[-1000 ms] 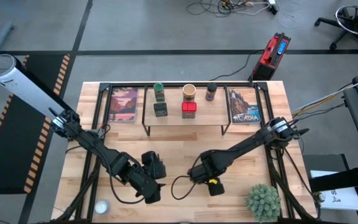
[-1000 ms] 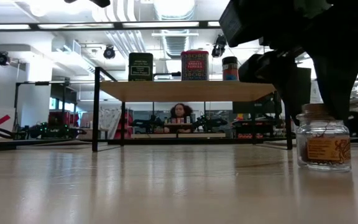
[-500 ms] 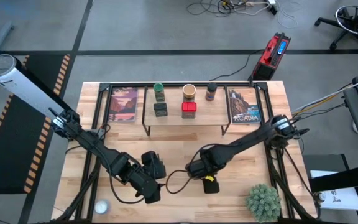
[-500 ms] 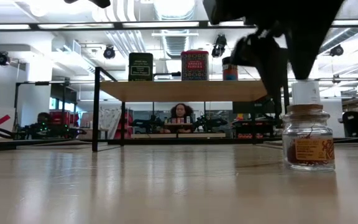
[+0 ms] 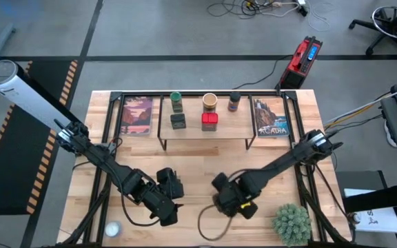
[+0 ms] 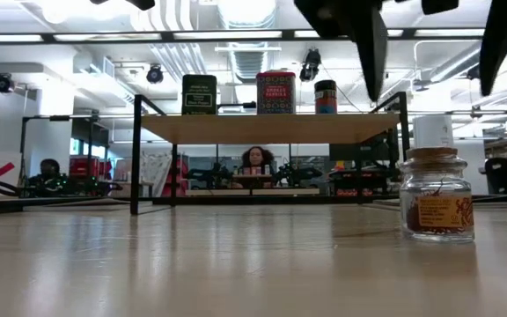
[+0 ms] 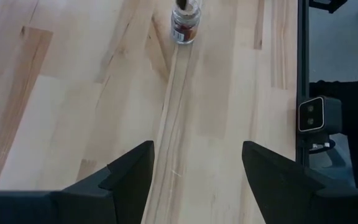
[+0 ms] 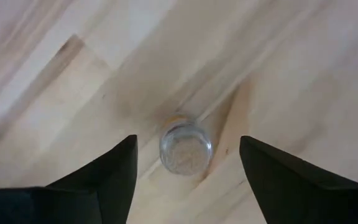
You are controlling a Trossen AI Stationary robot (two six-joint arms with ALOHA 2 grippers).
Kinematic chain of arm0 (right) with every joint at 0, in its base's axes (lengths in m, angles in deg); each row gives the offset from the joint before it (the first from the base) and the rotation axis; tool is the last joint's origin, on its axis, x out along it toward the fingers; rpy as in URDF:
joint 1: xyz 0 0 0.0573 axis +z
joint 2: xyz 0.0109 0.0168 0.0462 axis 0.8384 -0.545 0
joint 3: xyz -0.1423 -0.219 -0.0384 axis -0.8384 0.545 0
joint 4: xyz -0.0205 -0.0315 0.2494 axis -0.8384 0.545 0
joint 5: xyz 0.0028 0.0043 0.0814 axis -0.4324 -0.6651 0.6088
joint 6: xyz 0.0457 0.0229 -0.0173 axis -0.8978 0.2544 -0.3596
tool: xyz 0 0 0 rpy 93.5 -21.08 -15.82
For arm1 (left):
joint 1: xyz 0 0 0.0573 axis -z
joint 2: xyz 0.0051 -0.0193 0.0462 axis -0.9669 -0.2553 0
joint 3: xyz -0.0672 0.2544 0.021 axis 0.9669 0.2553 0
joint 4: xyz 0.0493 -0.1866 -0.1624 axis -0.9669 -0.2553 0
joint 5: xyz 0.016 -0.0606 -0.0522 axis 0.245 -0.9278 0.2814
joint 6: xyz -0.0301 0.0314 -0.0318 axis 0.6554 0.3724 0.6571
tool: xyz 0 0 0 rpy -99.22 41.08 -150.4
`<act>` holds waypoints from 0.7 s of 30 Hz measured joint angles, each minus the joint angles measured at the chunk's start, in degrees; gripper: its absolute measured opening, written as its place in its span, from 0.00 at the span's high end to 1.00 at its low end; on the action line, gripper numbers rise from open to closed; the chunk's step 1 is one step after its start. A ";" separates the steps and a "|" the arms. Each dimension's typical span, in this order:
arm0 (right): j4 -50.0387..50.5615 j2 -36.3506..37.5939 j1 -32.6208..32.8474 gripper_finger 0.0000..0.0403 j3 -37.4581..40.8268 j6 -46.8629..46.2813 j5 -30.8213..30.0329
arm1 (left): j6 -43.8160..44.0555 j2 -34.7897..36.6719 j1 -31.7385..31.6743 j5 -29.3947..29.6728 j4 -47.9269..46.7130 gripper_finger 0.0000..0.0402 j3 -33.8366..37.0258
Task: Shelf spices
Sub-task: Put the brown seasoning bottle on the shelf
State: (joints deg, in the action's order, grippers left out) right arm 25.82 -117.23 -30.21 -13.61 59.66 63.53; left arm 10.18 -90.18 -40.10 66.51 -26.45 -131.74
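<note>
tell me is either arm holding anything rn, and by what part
Nothing is held. The right gripper hangs open above the tiny clear jar; the left gripper is open and empty.

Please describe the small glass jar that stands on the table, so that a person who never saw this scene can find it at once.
Start at the wooden table and go to its near edge, away from the shelf. There, under the open right gripper and beside the green spiky plant, stands the tiny clear jar. Unlike the five spices on the shelf, it has clear glass, reddish-brown contents, an orange label and a cork-coloured top.
</note>
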 joint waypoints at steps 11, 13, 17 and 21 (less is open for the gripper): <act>-3.42 -1.67 2.47 0.37 1.07 21.50 -5.20 | 0.44 -0.02 0.00 0.07 0.00 0.42 0.00; -2.87 -2.46 2.48 0.38 1.84 24.55 -5.20 | 1.08 -0.02 -0.02 0.09 0.00 0.42 0.00; -1.96 -3.28 2.73 0.40 2.82 29.74 -5.26 | 2.19 -0.02 0.01 0.10 -0.04 0.42 0.00; -1.72 -3.37 2.74 0.42 3.14 32.08 -5.48 | 2.88 -0.02 0.01 0.11 -0.03 0.42 0.00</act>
State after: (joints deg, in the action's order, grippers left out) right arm 24.10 -120.60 -27.47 -10.47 91.74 58.05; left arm 13.06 -90.20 -40.09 66.62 -26.48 -131.74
